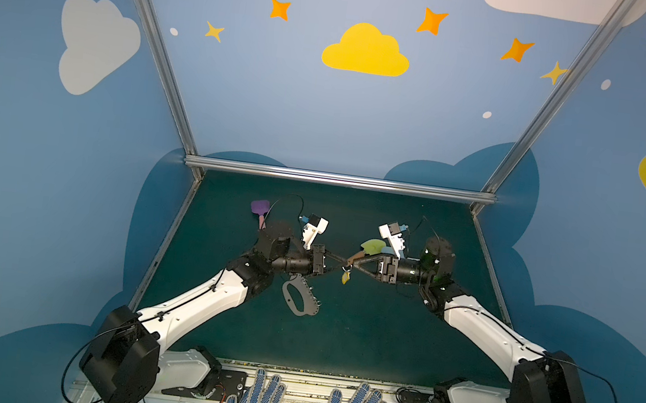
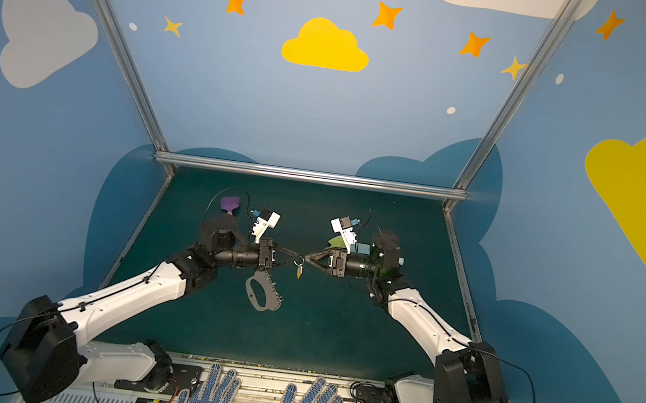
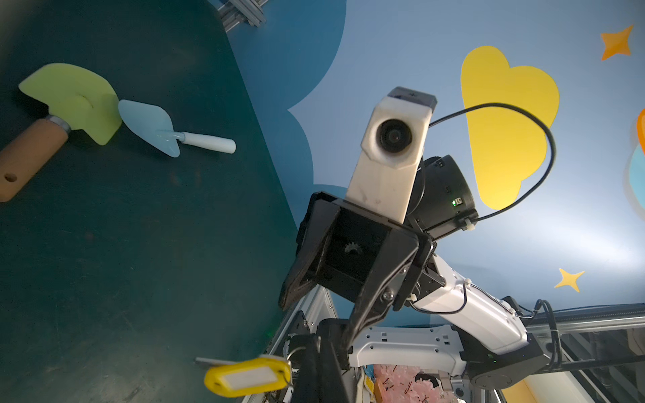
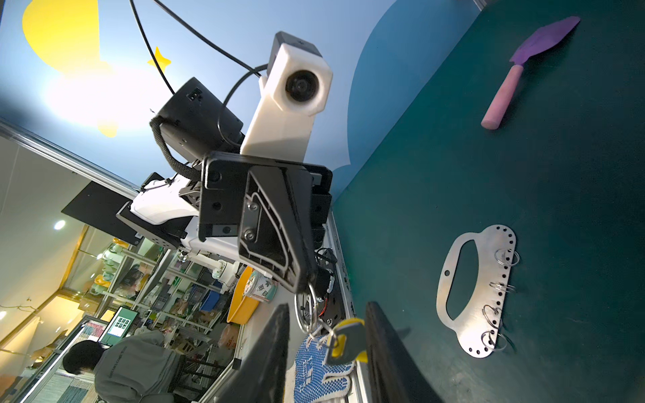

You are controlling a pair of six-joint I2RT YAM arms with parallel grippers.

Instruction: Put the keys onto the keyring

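Frame centre: my left jaws clamped the keys (image 1: 344,277) by their ring, dangling free for threading | right jaws apart beside them | keyring (image 1: 307,308) flat on desk (image 1: 380,335), just below-left.

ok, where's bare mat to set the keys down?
Biggest: mat between the keyring and the right arm, to the front edge. Also the strip along the back rail. Crowded: centre, left gripper and right gripper at the keys, yellow-green shovel behind.
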